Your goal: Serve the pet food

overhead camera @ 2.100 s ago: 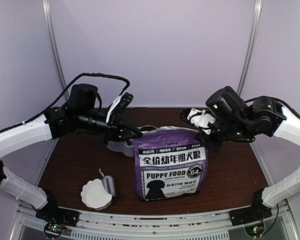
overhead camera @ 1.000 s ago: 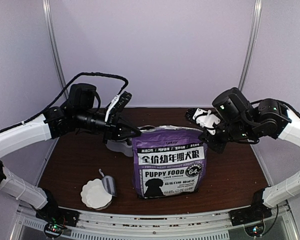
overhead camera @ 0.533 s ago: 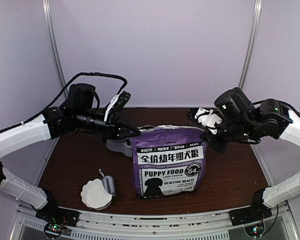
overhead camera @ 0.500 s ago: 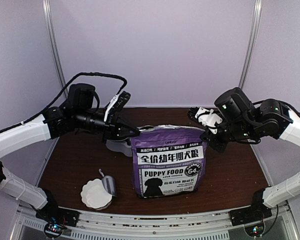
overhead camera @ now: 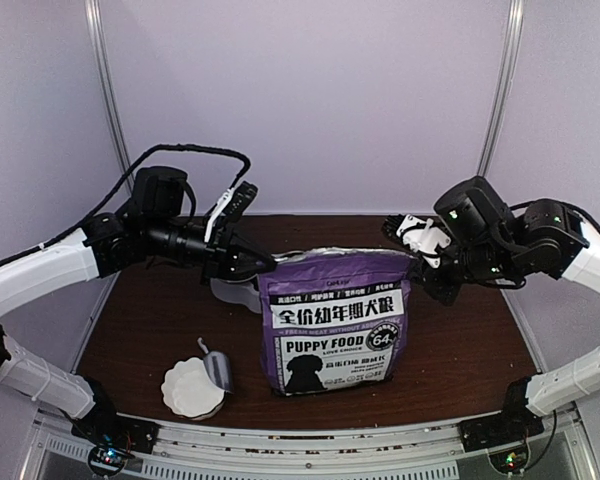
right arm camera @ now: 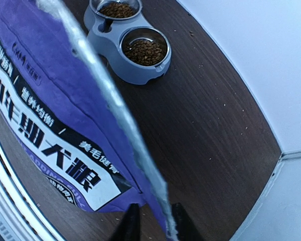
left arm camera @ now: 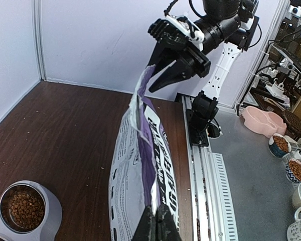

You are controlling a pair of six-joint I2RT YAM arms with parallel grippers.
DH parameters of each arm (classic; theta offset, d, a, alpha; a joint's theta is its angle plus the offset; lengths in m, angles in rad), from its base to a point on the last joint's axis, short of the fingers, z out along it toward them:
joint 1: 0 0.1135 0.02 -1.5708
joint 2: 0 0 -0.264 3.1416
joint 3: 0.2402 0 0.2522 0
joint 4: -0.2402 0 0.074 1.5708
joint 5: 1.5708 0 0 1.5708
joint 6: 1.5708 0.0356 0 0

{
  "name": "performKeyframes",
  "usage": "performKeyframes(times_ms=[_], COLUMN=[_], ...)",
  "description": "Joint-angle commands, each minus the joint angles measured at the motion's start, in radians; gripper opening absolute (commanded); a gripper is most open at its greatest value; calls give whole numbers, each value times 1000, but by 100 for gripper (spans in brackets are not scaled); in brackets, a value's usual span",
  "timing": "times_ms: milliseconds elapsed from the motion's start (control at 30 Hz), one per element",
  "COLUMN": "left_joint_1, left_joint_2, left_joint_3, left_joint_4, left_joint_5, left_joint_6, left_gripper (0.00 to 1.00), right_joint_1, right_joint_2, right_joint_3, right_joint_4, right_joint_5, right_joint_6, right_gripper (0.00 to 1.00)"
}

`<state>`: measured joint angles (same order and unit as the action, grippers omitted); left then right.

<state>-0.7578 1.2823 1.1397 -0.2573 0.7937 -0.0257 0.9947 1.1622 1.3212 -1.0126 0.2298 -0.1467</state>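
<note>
Pet food (right arm camera: 144, 50) sits as loose brown heaps in both steel bowls of the grey feeder (right arm camera: 135, 73), top centre of the right wrist view. The bag (overhead camera: 335, 330) stands upright, long axis vertical, print facing the bottom of the top view: "全价幼年期犬粮", "PUPPY FOOD", "LOVE CHOICE", "64". I see the left gripper (left arm camera: 154, 216) pinched tight on its top-left corner. The right gripper (right arm camera: 154, 213) has its jaws slightly parted astride the top-right edge.

Upright at middle of tabletop (overhead camera: 460, 350), purple-and-white bag (overhead camera: 335, 325); grey twin-bowl feeder (overhead camera: 232, 294) just beyond its far left edge; near left, white scalloped dish (overhead camera: 190, 390) touching metal scoop (overhead camera: 218, 371).
</note>
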Motion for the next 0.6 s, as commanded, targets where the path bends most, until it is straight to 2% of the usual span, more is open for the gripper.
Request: performKeyframes(times_ms=[0,33,133,267,367,467,567], left_joint_1=[28,33,43,44,46,48,49], left_joint_2=[-47,-50,-41,-33,-39,-45,-50], left_joint_3=[9,12,40,67,68,68,68], left_joint_4=[18,11,-38,-87,-88,-91,-91], left_joint_5=[22,29,61,69,61,54,46], left_joint_6=[11,13,35,59,59,60,62], left_gripper=[0,0,0,0,0,0,0], right_joint_1=[-36,-53,-123,-235,-297,-319,-323], right_joint_2=[-68,-88,-159,-261,-293,-290,-274], right_joint_3=[-53,-75,-146,-292,-370,-406,-418], right_joint_4=[76,116,251,491,660,740,773], right_joint_5=[-60,-107,-251,-487,-660,-771,-798], right_joint_6=[5,6,17,45,77,104,121], right_gripper=[42,51,69,82,82,77,63])
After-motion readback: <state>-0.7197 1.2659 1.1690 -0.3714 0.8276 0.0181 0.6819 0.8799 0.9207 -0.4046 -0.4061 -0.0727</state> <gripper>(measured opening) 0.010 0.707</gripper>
